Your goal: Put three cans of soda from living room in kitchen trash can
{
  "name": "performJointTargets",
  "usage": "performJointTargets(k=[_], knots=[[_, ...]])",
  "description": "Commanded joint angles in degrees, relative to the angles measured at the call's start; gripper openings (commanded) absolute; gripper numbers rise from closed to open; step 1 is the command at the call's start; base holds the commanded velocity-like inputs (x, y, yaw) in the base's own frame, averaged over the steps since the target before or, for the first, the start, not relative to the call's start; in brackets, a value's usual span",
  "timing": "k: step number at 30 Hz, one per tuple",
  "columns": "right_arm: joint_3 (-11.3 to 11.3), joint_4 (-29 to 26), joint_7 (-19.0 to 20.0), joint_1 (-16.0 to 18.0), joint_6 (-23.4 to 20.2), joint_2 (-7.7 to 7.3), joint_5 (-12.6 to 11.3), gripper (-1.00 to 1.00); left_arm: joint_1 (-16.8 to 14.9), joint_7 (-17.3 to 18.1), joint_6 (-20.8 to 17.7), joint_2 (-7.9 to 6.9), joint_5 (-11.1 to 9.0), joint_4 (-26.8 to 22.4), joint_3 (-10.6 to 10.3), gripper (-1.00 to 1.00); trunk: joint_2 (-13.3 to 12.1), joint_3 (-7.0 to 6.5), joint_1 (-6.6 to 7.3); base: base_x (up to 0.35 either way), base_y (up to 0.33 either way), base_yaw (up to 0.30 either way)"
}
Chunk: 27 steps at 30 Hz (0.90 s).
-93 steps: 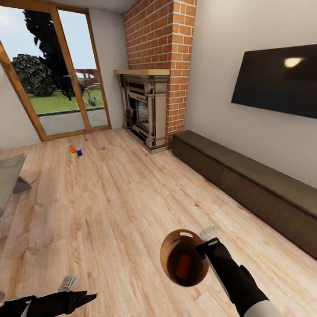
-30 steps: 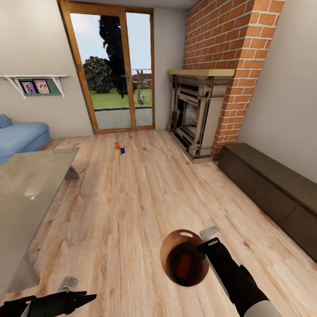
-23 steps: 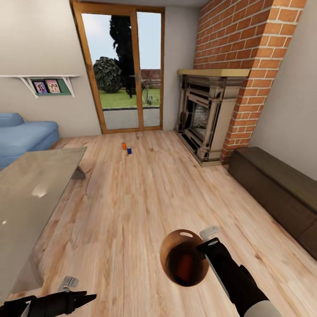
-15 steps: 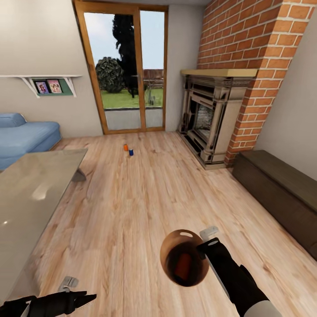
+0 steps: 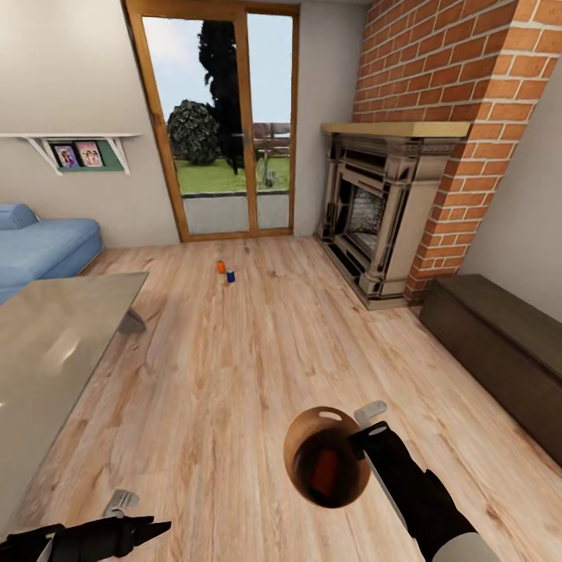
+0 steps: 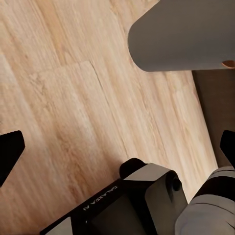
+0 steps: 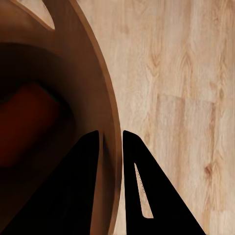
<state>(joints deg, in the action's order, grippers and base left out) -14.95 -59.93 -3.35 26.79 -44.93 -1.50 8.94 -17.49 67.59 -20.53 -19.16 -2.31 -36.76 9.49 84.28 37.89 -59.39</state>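
Observation:
My right gripper (image 5: 365,434) is shut on the rim of the tash can (image 5: 325,457), a tan-brown round bin held above the wood floor of the living room. An orange-red can of soda (image 5: 325,473) lies inside the bin. Far ahead, two more cans stand close together on the floor before the glass doors: an orange one (image 5: 221,267) and a dark blue one (image 5: 230,276). The right wrist view shows the fingers (image 7: 88,166) straddling the bin's wall (image 7: 105,98). My left gripper (image 5: 156,528) hangs low at the left, open and holding nothing, its fingertips (image 6: 10,152) wide apart.
A glass-topped table (image 5: 55,343) fills the left side, with a blue sofa (image 5: 39,243) behind it. A brick fireplace (image 5: 375,211) and a long dark low cabinet (image 5: 499,336) line the right wall. Bare plank floor runs between them toward the glass doors (image 5: 226,125).
The camera has swung left and crept forward, so the sofa and table came into view and the TV left. Both arms and the held bin keep their pose.

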Motion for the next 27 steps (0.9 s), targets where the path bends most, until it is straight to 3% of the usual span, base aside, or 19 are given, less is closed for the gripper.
performJointTargets(k=[1,27], knots=[[0.0,0.0,0.3,0.0,0.0,0.01,-0.2,-1.0,0.0,0.0,0.0,0.0,0.0,0.0,0.0,1.0,0.0,-0.01,0.0,0.348,0.0,0.0],[0.1,-0.3,0.4,0.0,-0.1,0.01,-0.6,-1.0,0.0,0.0,0.0,-0.01,0.0,-0.1,0.0,1.0,0.0,-0.01,0.0,0.348,0.0,0.0]])
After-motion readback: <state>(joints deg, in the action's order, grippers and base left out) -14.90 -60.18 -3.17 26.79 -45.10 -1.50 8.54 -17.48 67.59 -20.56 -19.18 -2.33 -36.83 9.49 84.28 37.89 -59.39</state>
